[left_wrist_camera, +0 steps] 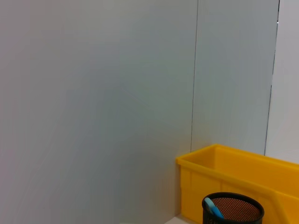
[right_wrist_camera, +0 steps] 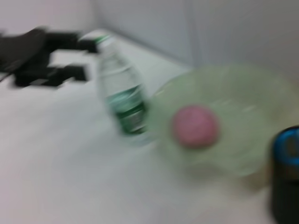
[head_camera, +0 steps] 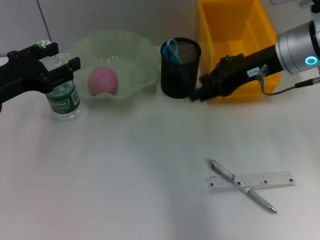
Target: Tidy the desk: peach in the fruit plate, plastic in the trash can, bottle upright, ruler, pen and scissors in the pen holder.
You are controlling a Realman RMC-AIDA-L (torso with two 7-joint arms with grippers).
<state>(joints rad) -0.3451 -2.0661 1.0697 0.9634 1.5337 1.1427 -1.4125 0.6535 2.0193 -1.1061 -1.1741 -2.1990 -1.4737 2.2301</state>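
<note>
From the head view, the left gripper [head_camera: 59,66] stands at the neck of the upright bottle [head_camera: 63,98], its fingers open in front of the bottle, not around the cap. The peach [head_camera: 102,80] lies in the pale green fruit plate [head_camera: 135,47], just beside the bottle. The black mesh pen holder [head_camera: 180,68] stands between the plate and the yellow trash can [head_camera: 235,30], with the blue-handled scissors [head_camera: 172,49] already in it. The right gripper [head_camera: 196,93] hangs well above the table near the holder, and its fingers are too dark against the mesh to say whether they are parted. Near the front, well apart from the holder, the pen [head_camera: 242,186] lies across the ruler [head_camera: 251,180], touching it. The left wrist view shows only the wall, the trash can [left_wrist_camera: 233,172] and the holder [left_wrist_camera: 233,210] with a blue handle inside. The right wrist view shows the bottle [right_wrist_camera: 122,100], the plate [right_wrist_camera: 243,93] with the peach [right_wrist_camera: 195,126] and the left gripper [right_wrist_camera: 46,58] at the cap. Pen and ruler are what remain, by my judgement. Both look light and stiff; the pen is smooth and may roll, so it is best pinched across its barrel near the middle, while the thin flat ruler offers little edge and is likely easier once the pen is off it.
</note>
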